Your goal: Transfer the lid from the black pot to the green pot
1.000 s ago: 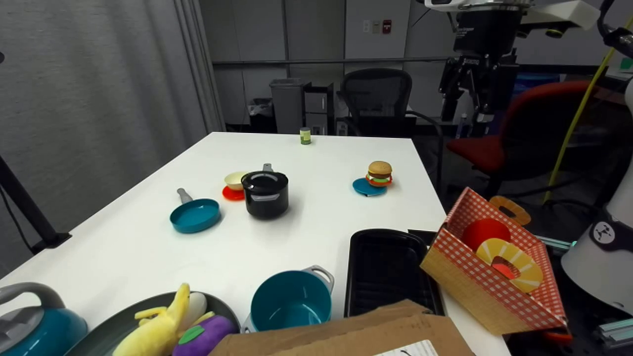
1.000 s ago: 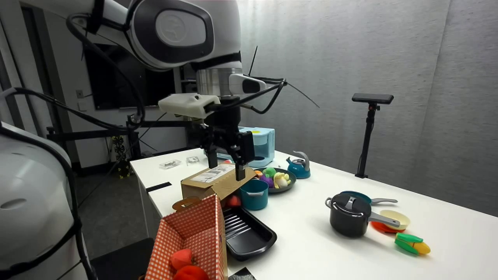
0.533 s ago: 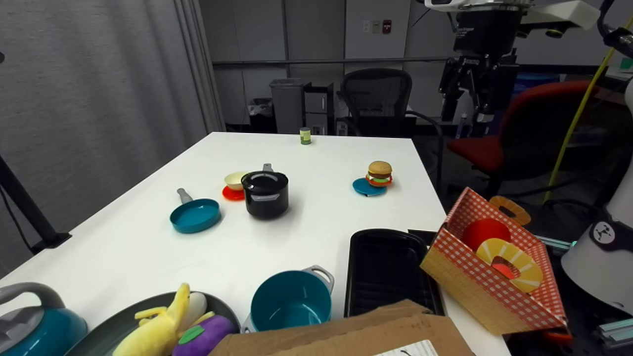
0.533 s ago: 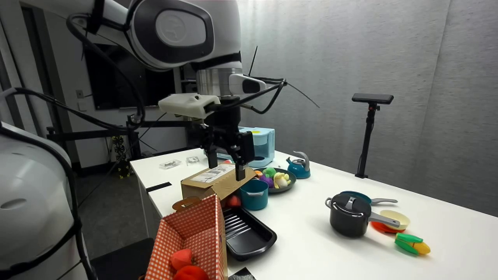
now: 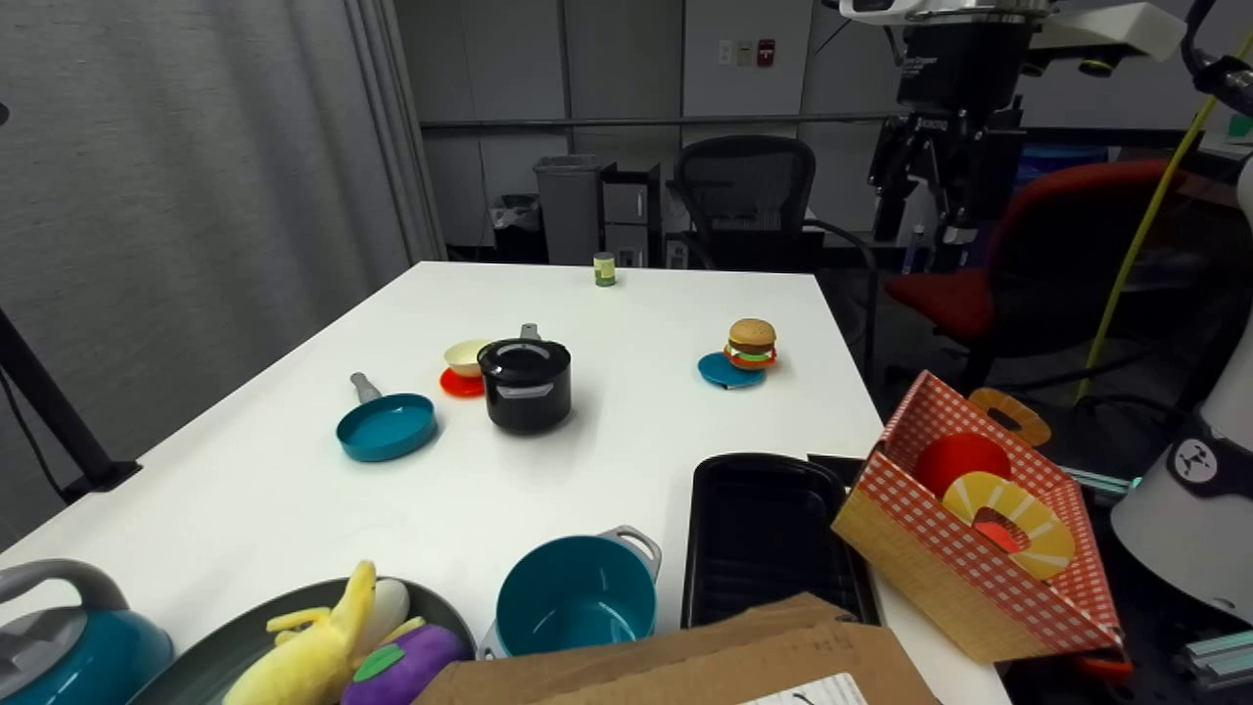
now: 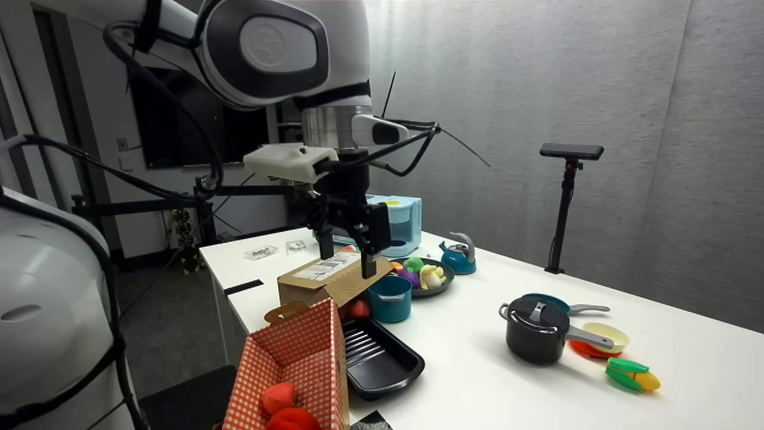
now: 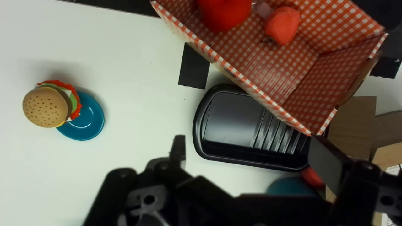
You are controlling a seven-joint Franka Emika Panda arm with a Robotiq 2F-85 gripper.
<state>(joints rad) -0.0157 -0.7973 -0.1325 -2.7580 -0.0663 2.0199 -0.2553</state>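
- At the far left of an exterior view, a teal kettle with a grey handle stands on the white table, cut off by the frame.
- Next comes a dark round pan holding a yellow plush toy and a purple plush toy with a green leaf.
- Farther back lies a small teal frying pan, its grey handle pointing away.
- A cream bowl overlaps a red saucer.
- Just right of the bowl, the black pot stands upright; the lid, dark and glossy, sits on it, covering its mouth.
- The green pot, its teal inside in full sight, stands well apart from the black pot; a cardboard box hides its near side.
- At the table's far end is a small green-labelled cylinder, probably a can, though too distant to be sure.
- A toy burger overlaps the edge of a small teal dish.
- Nearer, a ridged black tray lies right of the green pot.
- The gripper hangs well above the table, its fingers pointing down and spread wide, with only air between them.
- A red-and-white checked box holds red plush pieces; in the wrist view it overlaps the tray.
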